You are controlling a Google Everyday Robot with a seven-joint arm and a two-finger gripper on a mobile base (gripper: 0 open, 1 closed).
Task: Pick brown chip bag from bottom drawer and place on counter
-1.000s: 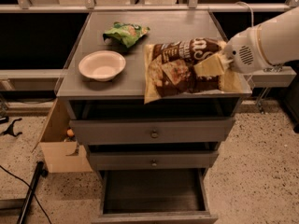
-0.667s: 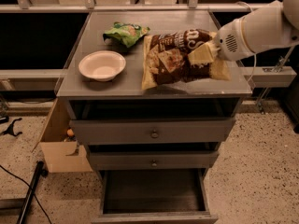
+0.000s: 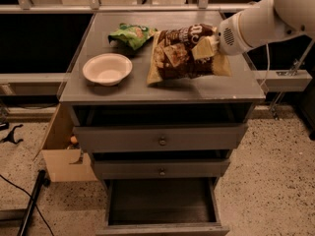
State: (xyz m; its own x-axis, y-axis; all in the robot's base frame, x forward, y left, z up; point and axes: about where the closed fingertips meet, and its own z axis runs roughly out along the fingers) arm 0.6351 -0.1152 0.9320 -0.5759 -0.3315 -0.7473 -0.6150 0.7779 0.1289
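The brown chip bag [image 3: 179,58] hangs just above the counter [image 3: 123,92], at its right half, lower left corner near the surface. My gripper [image 3: 205,47] comes in from the right on a white arm and is shut on the bag's right side. The bottom drawer [image 3: 162,205] stands pulled open below, and its dark inside shows nothing in it.
A white bowl [image 3: 107,69] sits on the counter's left. A green snack bag [image 3: 132,34] lies at the back, just left of the brown bag. Two knobbed drawers [image 3: 160,140] are slightly open. A cardboard box [image 3: 61,151] stands left of the cabinet.
My gripper has moved toward the back of the counter with the brown chip bag, carrying it closer to the green snack bag.
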